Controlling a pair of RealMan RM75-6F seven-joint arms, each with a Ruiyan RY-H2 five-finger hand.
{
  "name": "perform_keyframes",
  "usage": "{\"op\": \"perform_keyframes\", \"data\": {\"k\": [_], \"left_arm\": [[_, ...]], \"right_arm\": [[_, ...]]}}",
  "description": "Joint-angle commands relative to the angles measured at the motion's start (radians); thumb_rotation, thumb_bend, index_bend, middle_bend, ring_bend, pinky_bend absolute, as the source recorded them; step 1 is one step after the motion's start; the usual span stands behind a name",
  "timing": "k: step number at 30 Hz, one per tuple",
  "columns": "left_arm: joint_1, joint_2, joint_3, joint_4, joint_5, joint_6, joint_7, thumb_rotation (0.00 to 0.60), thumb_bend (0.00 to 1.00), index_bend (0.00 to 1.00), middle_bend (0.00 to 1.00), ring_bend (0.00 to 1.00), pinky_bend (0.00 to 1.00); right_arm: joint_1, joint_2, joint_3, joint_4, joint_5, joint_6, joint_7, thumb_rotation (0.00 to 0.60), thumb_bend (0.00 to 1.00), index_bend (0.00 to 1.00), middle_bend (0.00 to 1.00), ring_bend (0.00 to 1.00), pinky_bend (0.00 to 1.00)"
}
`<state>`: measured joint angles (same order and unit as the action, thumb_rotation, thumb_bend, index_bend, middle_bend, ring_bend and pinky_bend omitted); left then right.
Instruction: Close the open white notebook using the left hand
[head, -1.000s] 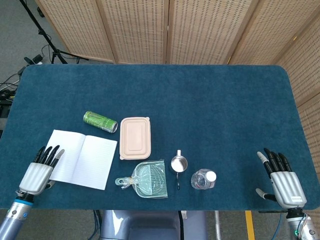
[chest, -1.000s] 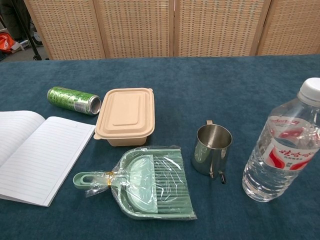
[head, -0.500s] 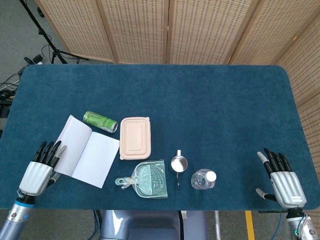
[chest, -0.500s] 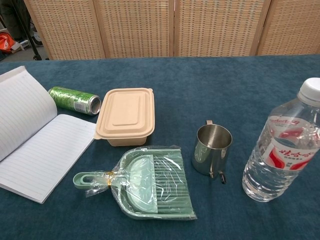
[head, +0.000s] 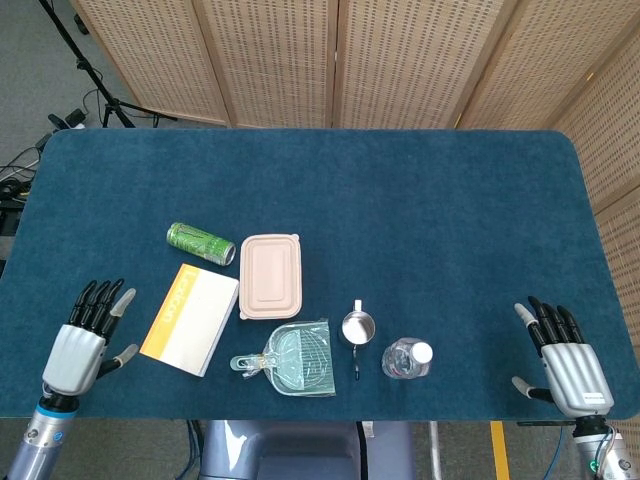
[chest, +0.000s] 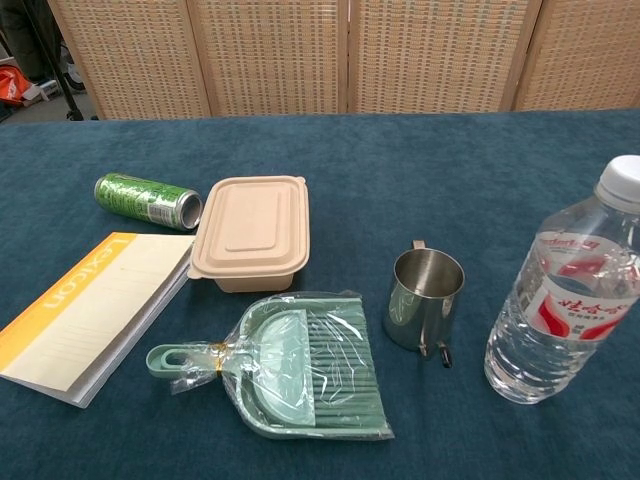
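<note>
Notebook (head: 192, 319) now lies shut on the counter (head: 420, 210): a second ago it was open flat, half a second ago its left page stood lifted, and now the cream cover with orange spine band faces up. Judged from this, the closing is done. Left robot hand (head: 78, 343) sits just left of the book, apart from it, fingers spread, holding nothing. Right robot hand (head: 568, 363) is unchanged at the near right corner, fingers apart, empty. Book rests near the front left, between the left robot hand and the box (head: 269, 276), below the can (head: 201, 243). Long axis runs from near-left to far-right, tilted toward the can; spine along the left edge.
</note>
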<state>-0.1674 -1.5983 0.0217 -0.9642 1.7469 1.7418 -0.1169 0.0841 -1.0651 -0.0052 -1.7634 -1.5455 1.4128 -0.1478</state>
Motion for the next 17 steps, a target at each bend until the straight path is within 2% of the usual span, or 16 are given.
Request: {"op": "perform_keyframes", "data": {"k": [1,8,11,17], "left_arm": [[0.015,0.058,-0.001,-0.092,-0.047,-0.045,0.015,0.600,0.04,0.00,0.00,0.00,0.00],[0.017,0.306,0.008,-0.526,-0.214,-0.266,0.262,0.600,0.04,0.00,0.00,0.00,0.00],[0.014,0.347,0.002,-0.594,-0.245,-0.294,0.304,0.600,0.04,0.00,0.00,0.00,0.00],[0.022,0.384,0.012,-0.650,-0.255,-0.309,0.348,0.600,0.04,0.00,0.00,0.00,0.00]], "right_arm": [[0.002,-0.002,0.000,0.001,0.003,-0.006,-0.004,0.600,0.00,0.00,0.00,0.00,0.00],[0.007,-0.009,0.000,0.001,0.009,-0.016,-0.022,0.600,0.00,0.00,0.00,0.00,0.00],[0.009,-0.013,-0.002,0.001,0.011,-0.023,-0.031,0.600,0.00,0.00,0.00,0.00,0.00],[0.012,-0.019,-0.003,0.001,0.015,-0.032,-0.044,0.600,0.00,0.00,0.00,0.00,0.00]]}}
